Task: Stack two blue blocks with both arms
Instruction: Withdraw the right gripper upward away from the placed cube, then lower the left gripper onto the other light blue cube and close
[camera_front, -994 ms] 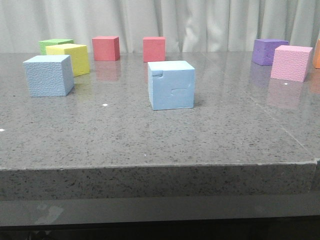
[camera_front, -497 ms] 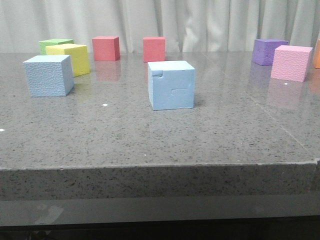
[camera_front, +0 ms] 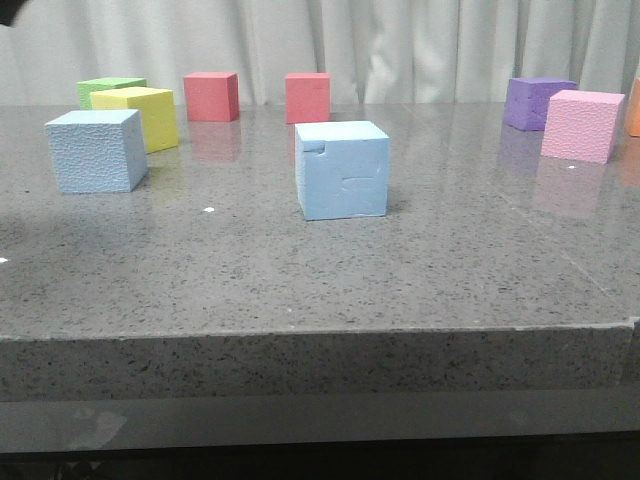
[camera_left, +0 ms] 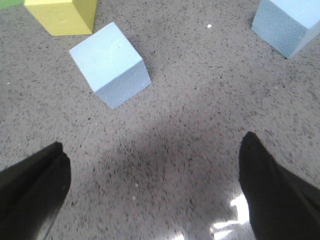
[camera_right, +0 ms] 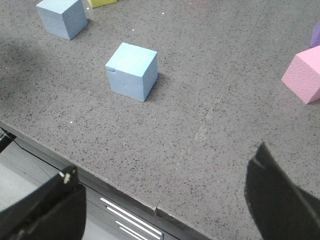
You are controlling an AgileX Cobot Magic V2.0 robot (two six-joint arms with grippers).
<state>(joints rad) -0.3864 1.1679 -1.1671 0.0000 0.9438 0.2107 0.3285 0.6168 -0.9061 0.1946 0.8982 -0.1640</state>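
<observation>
both grippers, left [camera_left: 150, 195] and right [camera_right: 165, 200], hang wide open holding nothing, the two blue blocks sit well apart, one far left [camera_front: 97, 150] and one mid-table [camera_front: 343, 169], so a sloppy grab could nudge the yellow block [camera_front: 142, 117] just beside the left one.

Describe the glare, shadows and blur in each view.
Front view: sharp; the polished table mirrors the cubes faintly. Left wrist view: a broad soft shadow below the near blue block, white glare beside one finger, slight blur. Right wrist view: evenly lit, fingers out of focus.
</observation>
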